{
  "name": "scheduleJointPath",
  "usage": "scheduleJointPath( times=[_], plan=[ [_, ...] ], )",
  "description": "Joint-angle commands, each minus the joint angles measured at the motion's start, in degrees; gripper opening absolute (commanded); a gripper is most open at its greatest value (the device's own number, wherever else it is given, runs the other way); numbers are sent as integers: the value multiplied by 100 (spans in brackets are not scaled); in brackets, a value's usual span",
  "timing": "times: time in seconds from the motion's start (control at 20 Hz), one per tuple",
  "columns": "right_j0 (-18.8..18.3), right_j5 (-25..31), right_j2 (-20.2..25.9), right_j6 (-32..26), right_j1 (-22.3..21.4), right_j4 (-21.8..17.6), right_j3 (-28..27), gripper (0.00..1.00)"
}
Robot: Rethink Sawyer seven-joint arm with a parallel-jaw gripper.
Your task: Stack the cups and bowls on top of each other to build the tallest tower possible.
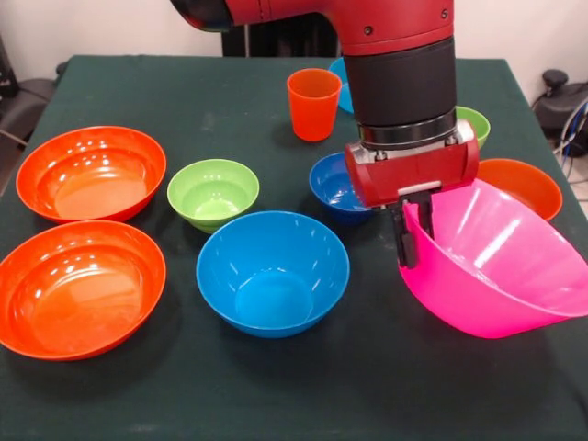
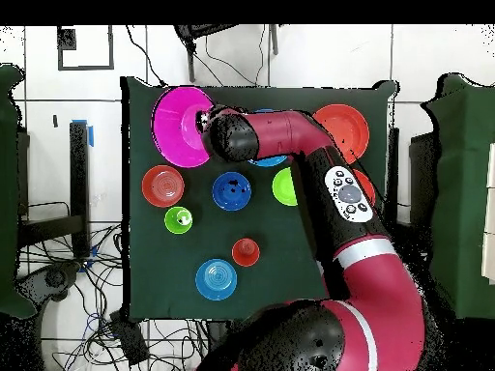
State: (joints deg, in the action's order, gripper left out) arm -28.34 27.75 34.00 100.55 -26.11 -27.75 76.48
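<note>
Dark matte table (image 1: 110, 395), tool (image 1: 411, 241) gripping glossy pink bowl (image 1: 496, 266) — tilted

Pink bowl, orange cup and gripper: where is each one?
pink bowl (image 1: 501, 276), front view, inner wall.
orange cup (image 1: 313, 110), front view, outer side.
gripper (image 1: 411, 241), front view, fingers at the bowl's rim.

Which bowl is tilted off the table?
The large pink bowl, gripped at its rim by the gripper and tipped up. The other bowls sit flat, open side up.
</note>
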Motion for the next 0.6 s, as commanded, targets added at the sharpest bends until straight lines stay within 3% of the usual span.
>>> scheduleJointPath(
  times=[0.05,0.35,0.6],
  plan=[
    [-54,548,-186,-650,16,-308,120,0],
    [-166,734,-118,-866,-77,-278,154,0],
    [-385,1085,-23,-899,-566,-37,482,0]
  ],
)
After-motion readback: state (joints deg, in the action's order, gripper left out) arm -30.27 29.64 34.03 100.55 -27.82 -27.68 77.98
